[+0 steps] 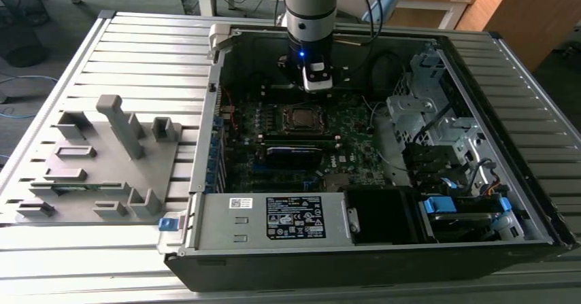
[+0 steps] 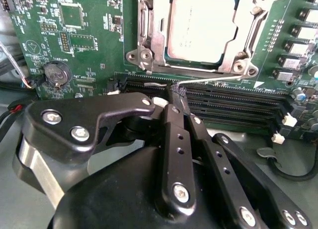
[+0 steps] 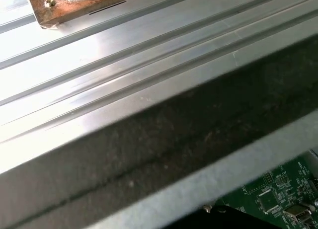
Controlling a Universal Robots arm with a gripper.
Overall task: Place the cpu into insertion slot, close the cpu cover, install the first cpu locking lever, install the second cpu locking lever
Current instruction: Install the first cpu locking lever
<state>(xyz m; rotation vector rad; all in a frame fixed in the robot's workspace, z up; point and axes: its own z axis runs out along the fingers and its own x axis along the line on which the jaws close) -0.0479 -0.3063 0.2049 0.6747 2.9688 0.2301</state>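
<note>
In the second wrist view the cpu (image 2: 201, 25) lies flat in the insertion slot (image 2: 149, 65), its dull silver top showing through the window of the cpu cover (image 2: 155, 33), which is down over it. A thin silver locking lever (image 2: 213, 80) runs along the socket's edge beside the memory slots. My gripper (image 2: 177, 94) is shut, its black fingertips together and touching the lever's free end. In the exterior view the gripper (image 1: 315, 83) hangs inside the open computer case, just beyond the insertion slot (image 1: 301, 118).
Black memory slots (image 2: 233, 102) and a coin battery (image 2: 55, 73) sit close to the fingertips. The case holds a white-labelled power supply box (image 1: 295, 217) in front, and a drive cage (image 1: 436, 127) and cables on the exterior view's right. A grey fixture plate (image 1: 100, 161) lies on the slatted table on that view's left.
</note>
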